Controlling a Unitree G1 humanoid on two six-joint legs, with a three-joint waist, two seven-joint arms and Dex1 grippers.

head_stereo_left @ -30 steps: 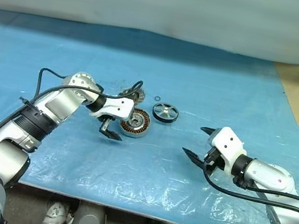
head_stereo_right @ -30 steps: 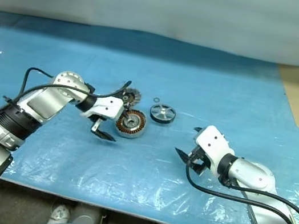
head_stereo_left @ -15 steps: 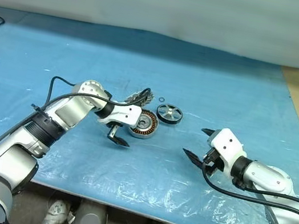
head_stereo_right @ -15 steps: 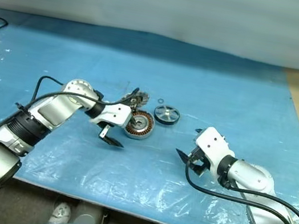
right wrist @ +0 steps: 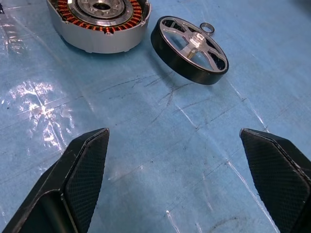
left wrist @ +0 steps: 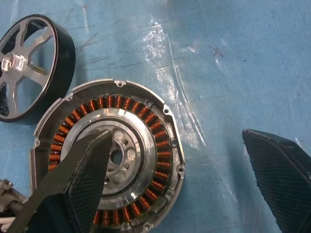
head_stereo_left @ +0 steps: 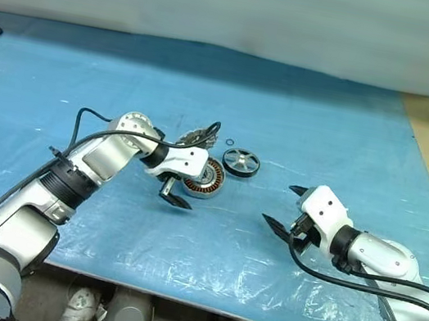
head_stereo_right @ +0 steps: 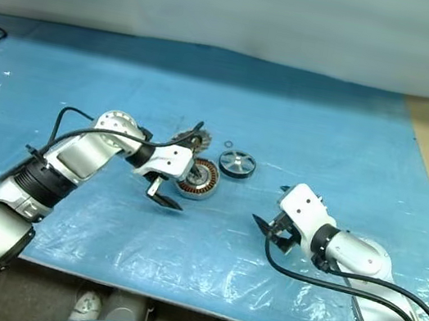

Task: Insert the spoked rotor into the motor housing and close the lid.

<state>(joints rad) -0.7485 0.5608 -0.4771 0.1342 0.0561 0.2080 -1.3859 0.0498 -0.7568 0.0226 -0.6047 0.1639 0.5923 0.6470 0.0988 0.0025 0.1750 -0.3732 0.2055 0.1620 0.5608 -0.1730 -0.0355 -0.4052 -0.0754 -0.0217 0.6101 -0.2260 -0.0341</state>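
- Looking down from the head camera, you see the motor housing (head_stereo_left: 203, 177) lying on the blue plastic-covered table (head_stereo_left: 302, 134), copper windings facing up around its silver hub
- Your left gripper (head_stereo_left: 174, 189) hangs with its jaws spread wide and nothing between them; in the left wrist view one finger (left wrist: 73, 182) sits over the housing's hub and the other finger is off to the side above bare sheet
- You find the spoked rotor (head_stereo_left: 242, 162) flat on the sheet just beside the housing, apart from it, with a tiny thin ring (head_stereo_left: 228, 140) close by
- Your right gripper (head_stereo_left: 283, 205) is also wide and empty, well apart from both parts, pointing toward them
- You cannot make out the lid, and no brand, label or writing can be read on any part
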